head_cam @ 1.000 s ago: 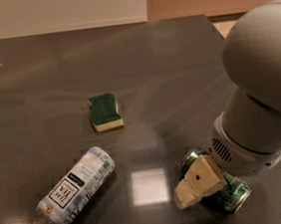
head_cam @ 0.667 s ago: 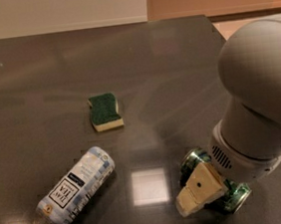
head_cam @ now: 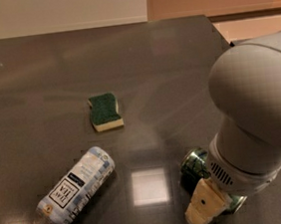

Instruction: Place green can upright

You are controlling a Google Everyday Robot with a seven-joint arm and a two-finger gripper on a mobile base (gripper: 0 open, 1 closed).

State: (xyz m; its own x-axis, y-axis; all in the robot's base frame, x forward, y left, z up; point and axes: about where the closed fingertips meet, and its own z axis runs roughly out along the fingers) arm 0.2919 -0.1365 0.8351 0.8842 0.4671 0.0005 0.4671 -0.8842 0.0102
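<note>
The green can lies on its side on the dark table at the front right, with one silver end facing left. Most of it is hidden under my arm. My gripper hangs right over the can, its cream-coloured part covering the can's near side. My large white arm fills the right of the view and hides the rest of the can.
A clear bottle with a white-and-blue label lies on its side at the front left. A green-topped yellow sponge lies near the middle. The table's right edge runs along the back right.
My gripper has shifted a little toward the near edge over the can. The arm fills slightly more of the right side. The can, bottle and sponge have not moved.
</note>
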